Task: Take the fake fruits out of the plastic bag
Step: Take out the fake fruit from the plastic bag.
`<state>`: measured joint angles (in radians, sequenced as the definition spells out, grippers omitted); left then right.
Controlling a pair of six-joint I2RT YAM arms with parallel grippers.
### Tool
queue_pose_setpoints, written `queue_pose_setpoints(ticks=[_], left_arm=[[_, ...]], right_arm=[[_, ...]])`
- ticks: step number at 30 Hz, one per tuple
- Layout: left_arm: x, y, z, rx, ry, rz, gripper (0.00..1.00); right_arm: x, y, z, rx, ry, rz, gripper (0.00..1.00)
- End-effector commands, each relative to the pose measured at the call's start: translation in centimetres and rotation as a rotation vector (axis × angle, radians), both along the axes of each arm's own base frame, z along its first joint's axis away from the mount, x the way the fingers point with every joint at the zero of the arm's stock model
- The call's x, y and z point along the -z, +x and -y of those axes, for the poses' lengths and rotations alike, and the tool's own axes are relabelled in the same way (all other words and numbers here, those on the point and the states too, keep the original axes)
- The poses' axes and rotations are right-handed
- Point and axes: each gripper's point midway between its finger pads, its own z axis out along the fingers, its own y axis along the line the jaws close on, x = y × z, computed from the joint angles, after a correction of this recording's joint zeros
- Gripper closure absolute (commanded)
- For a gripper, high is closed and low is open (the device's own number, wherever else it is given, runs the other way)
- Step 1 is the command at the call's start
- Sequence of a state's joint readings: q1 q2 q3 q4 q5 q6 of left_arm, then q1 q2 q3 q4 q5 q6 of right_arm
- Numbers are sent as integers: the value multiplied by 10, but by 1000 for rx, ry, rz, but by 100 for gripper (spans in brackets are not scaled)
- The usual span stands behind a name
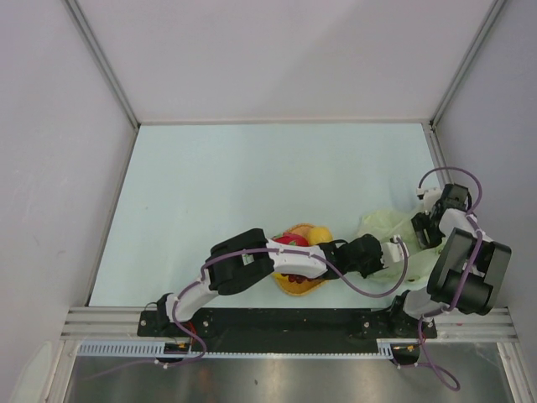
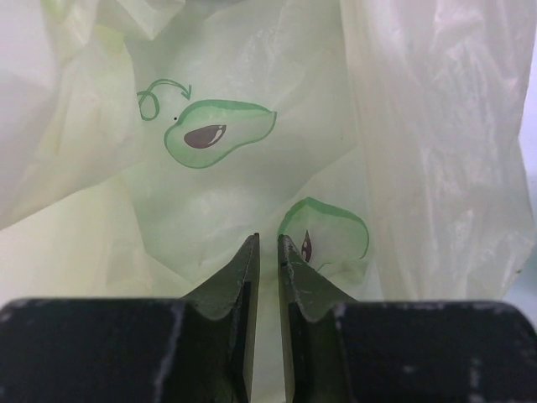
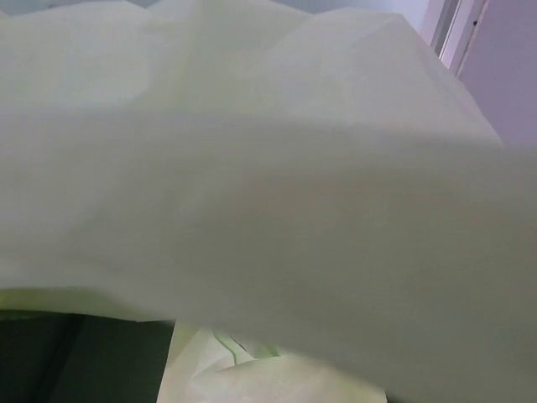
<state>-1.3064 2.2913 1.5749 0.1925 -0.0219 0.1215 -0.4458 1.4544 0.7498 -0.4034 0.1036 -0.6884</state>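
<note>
Dark fingers (image 2: 245, 277) of the left gripper (image 2: 268, 252) fill the bottom of the left wrist view, drawn almost together with only a thin slit between them. Their tips rest against the plastic bag (image 2: 252, 126), and I cannot tell whether a fold of film is caught in that slit. The bag's pale, yellowish film hangs in soft creases right in front of them, printed with two green avocado halves and a small curled arrow. Whatever lies inside the bag is hidden by the crumpled film. From the right wrist the same film drapes so close that it blurs and covers nearly the whole view, with a dark patch at the lower left, part of that gripper's own open fingers. From above, the bag lies bunched on the pale table (image 1: 252, 185) toward the right side, between the two wrists. The left arm reaches across to its near-left edge, and the right gripper (image 1: 425, 227) sits at its right edge, its fingers open. Left of the bag, apart from it, a round orange woven mat (image 1: 304, 288) lies partly under the left arm. On it sit the red-pink dragon fruit (image 1: 291, 240) and the yellow lemon (image 1: 319, 235), touching each other. A dark red bit shows below the arm, too covered to name.
</note>
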Motion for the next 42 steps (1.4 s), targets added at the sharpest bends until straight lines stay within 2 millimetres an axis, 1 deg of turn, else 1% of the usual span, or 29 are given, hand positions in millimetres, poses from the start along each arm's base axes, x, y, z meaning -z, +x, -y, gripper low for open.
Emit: queue_pose_setpoints(ticks=[1,3,4,5,6,7,9,10,11,12,13,14,15,16,17,20,21,25,28,32,33,34,35,36,37,38,39,41,42], left_arm=[[-18,4,10,-8,-54,-18,82],[-19,5,10,-10,-57,-18,82],[-21,6,11,-11,-61,-16,82],[-22,4,11,0,-64,-20,82],[-23,2,12,12,-68,-24,82],[-22,3,11,14,-64,-28,82],[-28,5,11,16,-71,-27,82],[-30,5,11,18,-73,-30,82],[-32,6,10,23,-71,-36,82],[-36,7,10,23,-77,-34,82],[-37,8,10,21,-78,-31,82],[-40,9,10,21,-81,-31,82],[-45,9,11,20,-90,-27,82],[-48,10,12,19,-94,-25,82],[-52,11,13,14,-101,-22,82],[-66,15,15,-1,-121,-2,82],[-74,19,17,-13,-132,11,82],[-94,25,18,-39,-151,38,82],[-103,27,19,-39,-161,43,82],[-123,28,19,-39,-193,40,82],[-131,29,19,-36,-207,35,81],[-137,19,21,25,-224,0,76],[-152,21,18,35,-249,-7,72],[-160,19,18,56,-266,-21,70],[-169,12,16,97,-286,-51,66],[-184,3,12,174,-313,-81,64],[-195,-3,8,209,-328,-97,62],[-208,-12,-2,276,-345,-144,54],[-231,-15,-12,290,-373,-139,52]], right_arm=[[22,-24,-8,-19,-13,-137,15],[27,-33,-10,-27,-5,-173,25],[30,-36,-11,-24,8,-187,34],[31,-38,-13,-26,17,-195,53],[30,-39,-14,-29,25,-195,60],[24,-34,-17,-38,32,-159,69],[12,-31,-27,-73,56,-121,75],[3,-22,-37,-114,93,-75,81],[-17,-22,-49,-158,101,-28,83],[-27,-18,-58,-194,117,5,86],[-43,-11,-70,-255,148,65,89],[-61,-17,-86,-318,170,92,89],[-72,-19,-96,-364,190,124,89],[-83,-20,-113,-452,234,166,92],[-101,-27,-122,-488,236,210,94],[-118,-38,-144,-564,302,243,97],[-120,-40,-149,-566,326,243,97],[-130,-38,-163,-571,402,283,100],[-141,-31,-170,-551,448,327,100],[-153,-21,-167,-511,445,371,100],[-157,-19,-165,-495,439,382,100],[-164,-16,-161,-486,427,404,100],[-169,-14,-159,-481,426,415,100],[-173,-12,-159,-480,427,428,100],[-182,-7,-158,-471,426,457,100],[-185,-5,-156,-460,428,472,100],[-190,-1,-157,-459,435,493,100],[-199,8,-154,-429,447,538,100],[-203,10,-156,-429,464,556,100]])
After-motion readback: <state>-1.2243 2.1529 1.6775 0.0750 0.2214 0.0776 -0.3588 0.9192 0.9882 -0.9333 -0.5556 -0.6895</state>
